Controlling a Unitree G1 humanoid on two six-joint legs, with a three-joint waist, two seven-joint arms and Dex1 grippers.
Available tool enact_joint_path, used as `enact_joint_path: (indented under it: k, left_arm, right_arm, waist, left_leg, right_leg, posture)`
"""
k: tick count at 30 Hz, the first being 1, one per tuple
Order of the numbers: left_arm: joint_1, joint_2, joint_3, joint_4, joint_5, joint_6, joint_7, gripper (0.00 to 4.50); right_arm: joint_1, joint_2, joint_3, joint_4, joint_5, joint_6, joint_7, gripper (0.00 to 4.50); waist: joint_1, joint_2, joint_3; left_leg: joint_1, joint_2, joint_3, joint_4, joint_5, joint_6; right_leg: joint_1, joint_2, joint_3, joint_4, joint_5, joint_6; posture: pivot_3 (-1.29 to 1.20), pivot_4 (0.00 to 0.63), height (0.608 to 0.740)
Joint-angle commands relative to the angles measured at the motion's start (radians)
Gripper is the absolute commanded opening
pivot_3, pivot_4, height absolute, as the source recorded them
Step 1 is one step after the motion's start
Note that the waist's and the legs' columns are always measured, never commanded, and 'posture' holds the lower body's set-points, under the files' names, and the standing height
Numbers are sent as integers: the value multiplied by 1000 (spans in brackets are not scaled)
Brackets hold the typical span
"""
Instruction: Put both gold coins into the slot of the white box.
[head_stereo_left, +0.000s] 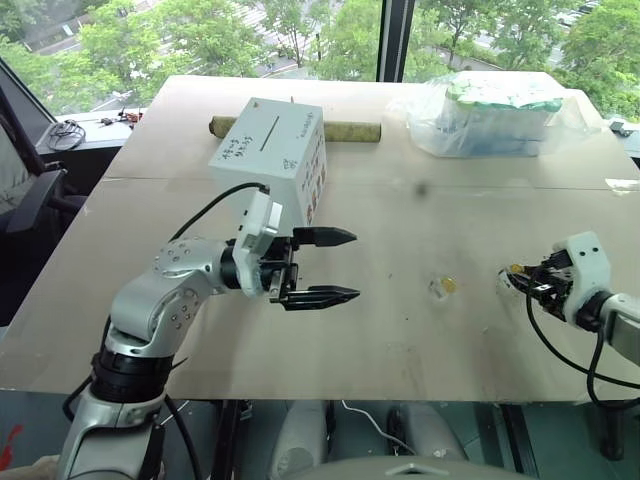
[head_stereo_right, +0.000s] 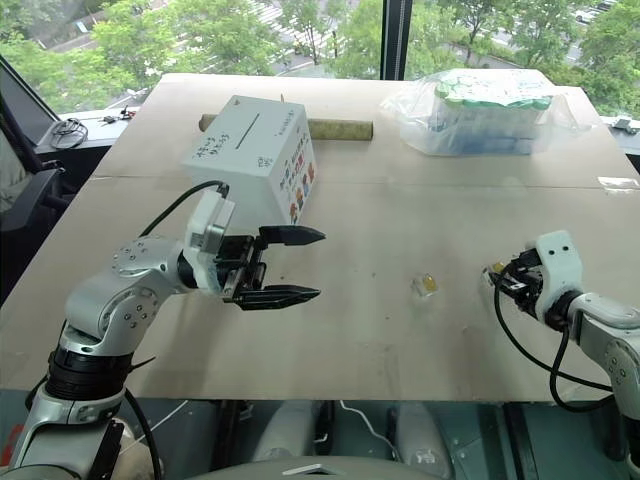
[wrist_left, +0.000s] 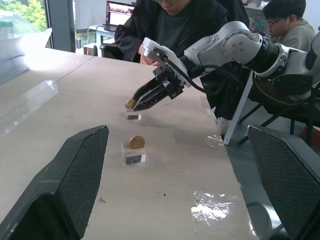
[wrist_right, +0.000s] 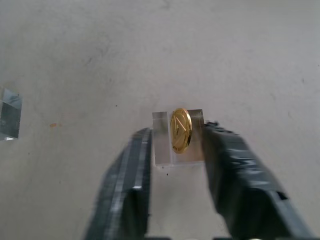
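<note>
The white box (head_stereo_left: 270, 155) stands at the table's back left, its dark slot (head_stereo_left: 268, 133) on the handwritten top face. My left gripper (head_stereo_left: 356, 265) hovers open just in front of the box, pointing right, with nothing between its fingers (wrist_left: 65, 185). One gold coin (head_stereo_left: 449, 285) stands upright on a small clear block mid-table, also seen as a gold coin (wrist_left: 137, 142) from the left wrist. Further right, my right gripper (head_stereo_left: 520, 275) is closing on the other gold coin (wrist_right: 180, 130), which stands on its own clear block (wrist_right: 162, 145) between both fingers (wrist_right: 220, 165).
A brown cardboard tube (head_stereo_left: 355, 130) lies behind the box. A clear plastic bag (head_stereo_left: 490, 115) of white-green containers sits at the back right. People (wrist_left: 170, 20) sit beyond the table's right edge.
</note>
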Motion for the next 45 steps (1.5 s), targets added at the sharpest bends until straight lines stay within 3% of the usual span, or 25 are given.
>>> enact_joint_path:
  k: [1, 9, 17, 22, 27, 30, 37, 40, 42, 45]
  left_arm:
    - [-2, -1, 12, -42, -16, 1, 9, 4500]
    - [-9, -19, 15, -32, -32, 33, 54, 4500]
    - [-120, -70, 83, 15, -253, 311, 246, 4500]
    - [-193, -110, 102, 46, -325, 386, 305, 4500]
    - [-249, -143, 69, 56, -321, 387, 265, 4500]
    - [-249, -145, 46, 44, -295, 369, 231, 3221]
    - [-260, -153, 41, 47, -290, 365, 204, 3221]
    - [-256, -151, 42, 46, -289, 368, 195, 2528]
    - [-251, -152, 40, 38, -275, 353, 194, 1820]
    - [-246, -152, 39, 31, -267, 347, 191, 1820]
  right_arm:
    - [-8, 2, -8, 3, -17, -20, 15, 33]
    - [-14, 1, -50, -23, -7, -20, 37, 33]
    - [-5, 31, -202, -124, 184, -84, 174, 33]
    - [-16, -6, -173, -227, 252, -81, 223, 33]
    - [-212, -24, -35, -356, 393, -15, 157, 33]
    - [-314, -16, 33, -379, 458, 13, 111, 0]
    - [-399, -21, 93, -381, 551, 20, 58, 0]
    - [-414, -26, 105, -381, 568, 16, 45, 0]
    - [-426, -29, 112, -381, 584, 13, 40, 0]
    - [-442, -32, 125, -382, 602, 9, 36, 0]
  waist:
    - [0, 0, 0]
    - [0, 0, 0]
    - [0, 0, 0]
    - [-1, 0, 0]
    - [-21, 0, 0]
    - [-23, 0, 0]
    - [-19, 0, 0]
    - [-21, 0, 0]
    - [-22, 0, 0]
    - [-22, 0, 0]
  left_leg:
    - [0, 0, 0, 0, 0, 0]
    - [0, 0, 0, 0, 0, 0]
    - [0, 0, -2, 0, 0, 0]
    - [0, 0, -1, 1, 0, 0]
    - [0, 0, -2, 1, 0, 0]
    - [0, 0, -2, 1, 0, 0]
    - [-2, 0, -2, 1, 0, -1]
    - [-1, 0, -2, 1, 0, 0]
    - [-1, 0, -2, 1, 0, 0]
    - [-1, 0, -2, 1, 0, 0]
  right_leg:
    - [0, 0, 0, 0, 0, 0]
    - [0, 0, 0, 0, 0, 0]
    - [0, 0, -1, 0, 0, 0]
    - [0, 0, -1, 0, 0, 0]
    - [1, 0, -1, 1, 0, 0]
    - [1, 0, -1, 1, 0, 0]
    - [0, -2, -2, 0, 0, 0]
    - [0, -2, -2, 0, 0, 0]
    - [0, -2, -2, 0, 0, 0]
    - [0, -2, -2, 0, 0, 0]
  posture:
    - [0, 150, 740]
    - [0, 150, 740]
    - [0, 150, 740]
    - [0, 150, 740]
    - [0, 150, 740]
    - [0, 150, 740]
    - [0, 150, 740]
    - [0, 150, 740]
    - [0, 150, 740]
    - [0, 150, 740]
